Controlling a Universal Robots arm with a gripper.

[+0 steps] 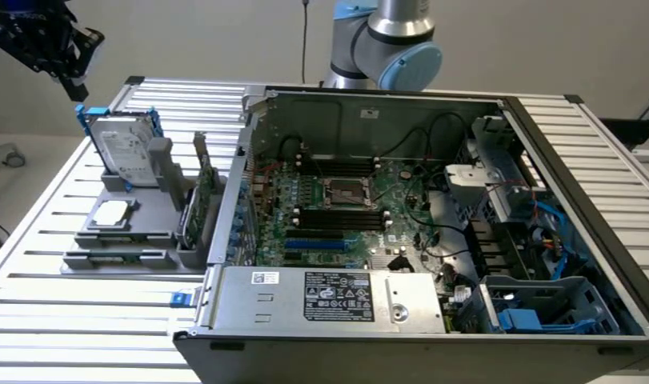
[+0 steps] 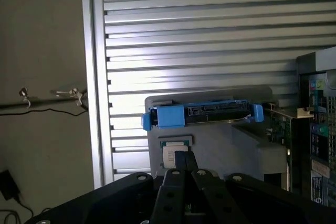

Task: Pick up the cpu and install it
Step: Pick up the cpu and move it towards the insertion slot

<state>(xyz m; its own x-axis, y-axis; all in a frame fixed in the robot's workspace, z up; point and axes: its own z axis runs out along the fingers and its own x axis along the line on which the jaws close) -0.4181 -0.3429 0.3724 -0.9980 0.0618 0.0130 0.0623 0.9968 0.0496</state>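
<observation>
Cpu [image 1: 110, 212], just one, lies flat on the grey holder [image 1: 142, 238], right at the foot of the single upright hard drive [image 1: 122, 148]. One claw [image 1: 74, 80] hangs above that drive, pinched closed, gripping nothing. One open computer case [image 1: 410, 200] stands beside the drive on the worktop [image 1: 68, 320].

A pale wall [image 1: 196, 40] is standing at the exterior view's twelve o'clock behind my slatted metal table [image 1: 68, 320], floor [image 1: 14, 192] showing at nine.
</observation>
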